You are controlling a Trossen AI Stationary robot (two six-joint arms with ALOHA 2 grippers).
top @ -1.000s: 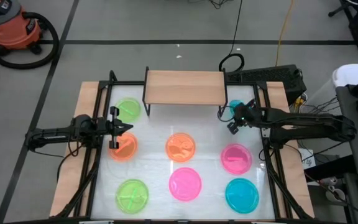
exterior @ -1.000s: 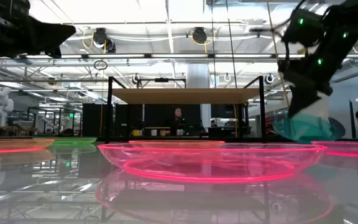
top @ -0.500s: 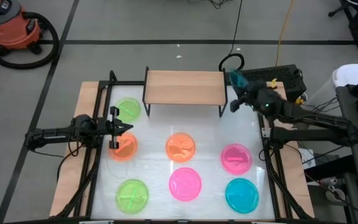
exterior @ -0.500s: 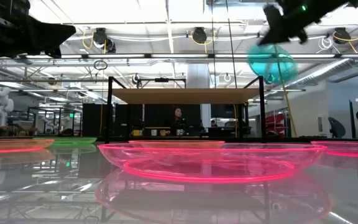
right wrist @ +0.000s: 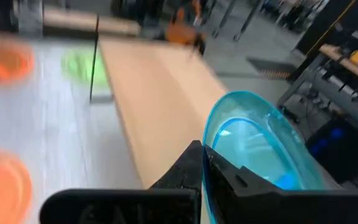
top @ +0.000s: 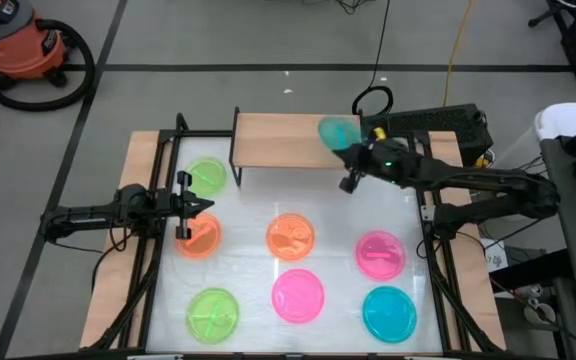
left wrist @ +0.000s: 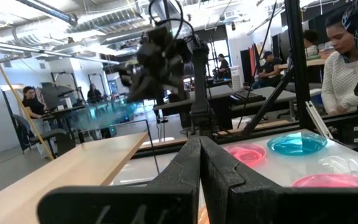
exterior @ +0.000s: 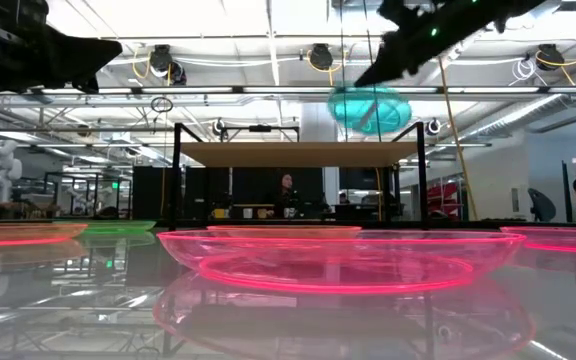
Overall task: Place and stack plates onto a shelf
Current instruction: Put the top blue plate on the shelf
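My right gripper (top: 351, 152) is shut on a cyan plate (top: 338, 131), held in the air over the right end of the light-wood shelf (top: 288, 140); in the low view the plate (exterior: 368, 108) shows above the shelf board (exterior: 298, 153). My left gripper (top: 204, 207) is shut and empty, hovering by an orange plate (top: 201, 238) at the table's left. Flat on the white table lie a green plate (top: 206, 177), two orange plates (top: 291, 236), two pink plates (top: 380, 253) (top: 298, 296), a green plate (top: 213, 312) and a cyan plate (top: 389, 312). My right gripper pinches the cyan plate's rim (right wrist: 207, 155) between its two fingers, one finger (right wrist: 185, 168) on the plate's outer side and one finger (right wrist: 232, 177) on its inner side. The plate is lifted clear and tilted steeply, reaching out past the fingertips over the shelf.
Black frame posts (top: 180, 125) stand at the table's far corners, and the shelf's thin black legs (top: 236, 170) stand on the table. A dark box with cables (top: 438, 125) sits beyond the far right corner. People sit in the room behind the table (exterior: 286, 190).
My right gripper has lifted the cyan plate off the table beside the shelf's right leg. It has carried it up and toward the far edge, then left over the shelf's right end. The plate has tipped from flat to steeply tilted.
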